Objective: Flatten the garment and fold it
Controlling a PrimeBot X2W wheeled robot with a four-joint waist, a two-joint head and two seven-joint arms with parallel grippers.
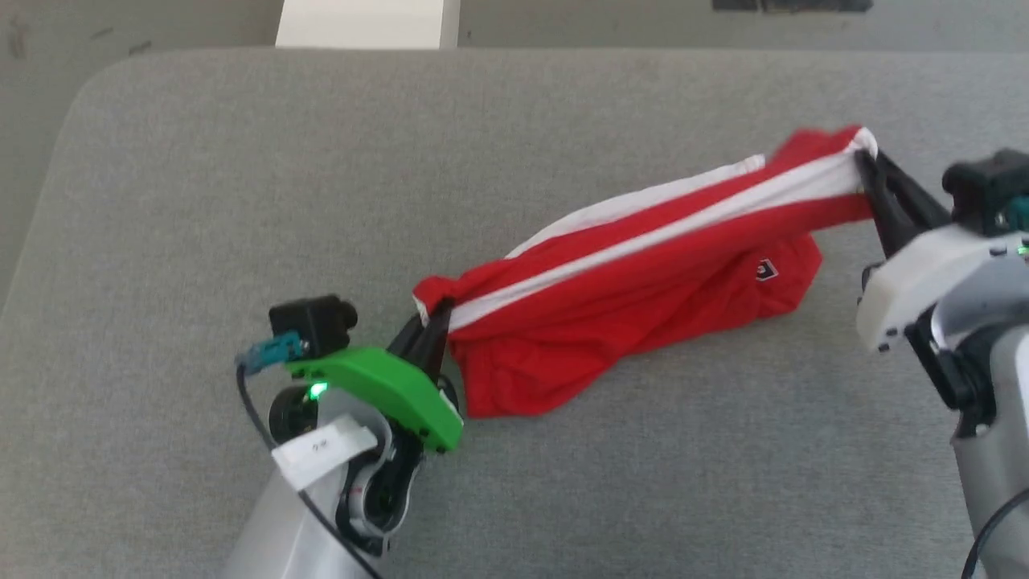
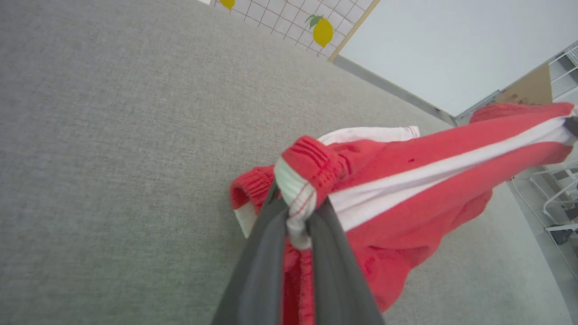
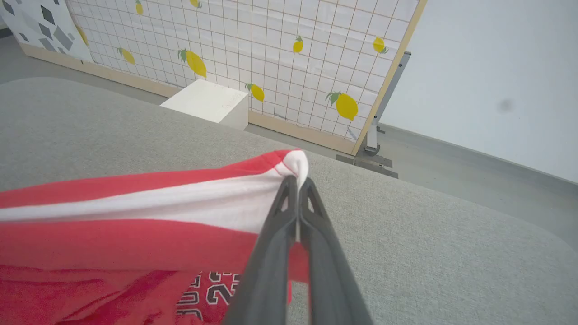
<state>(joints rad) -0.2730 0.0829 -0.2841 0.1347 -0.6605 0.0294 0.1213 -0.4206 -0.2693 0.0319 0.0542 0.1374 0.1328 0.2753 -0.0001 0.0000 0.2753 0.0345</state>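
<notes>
The left gripper (image 1: 432, 326) pinched the garment (image 1: 635, 297) at its ribbed end, and the right gripper (image 1: 870, 173) pinched a white-trimmed corner, seemingly to stretch it flat. The red cloth ran taut along its white stripe, its crumpled belly sagging onto the bench (image 1: 241, 201) towards the near edge.

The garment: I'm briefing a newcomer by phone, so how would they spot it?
Start at the wide grey fabric surface. Right of its middle, the garment is stretched between the left gripper and the right gripper. It alone is bright red, with white stripes.
</notes>
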